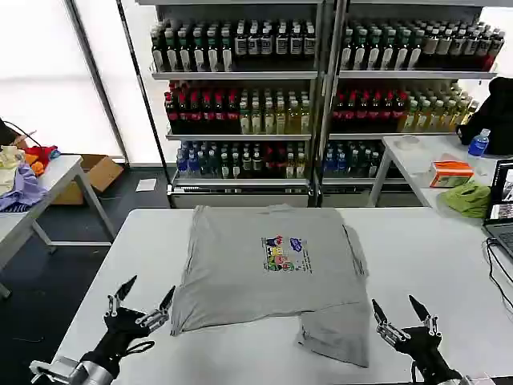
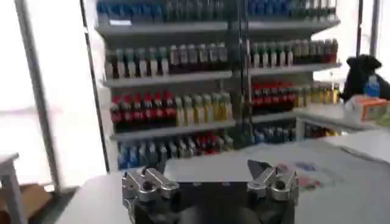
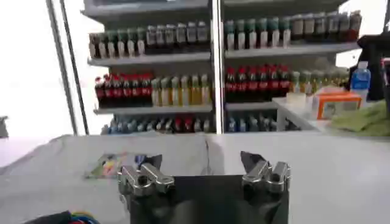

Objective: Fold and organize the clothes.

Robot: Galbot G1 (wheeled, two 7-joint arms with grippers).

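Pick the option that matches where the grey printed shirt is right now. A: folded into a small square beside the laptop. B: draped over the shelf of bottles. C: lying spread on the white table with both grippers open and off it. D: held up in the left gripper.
C: the grey printed shirt lies spread on the white table, while the left gripper and right gripper sit open near the table's front edge, neither touching it.

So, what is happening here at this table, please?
A two-armed robot stands at a white table with a light grey shirt spread on it, chest print facing up. The shirt looks partly folded: its sides seem turned in and one piece sticks out at the near right corner. The left gripper is open just beside the shirt's near left corner, and the right gripper is open near the near right corner. Neither holds the cloth.
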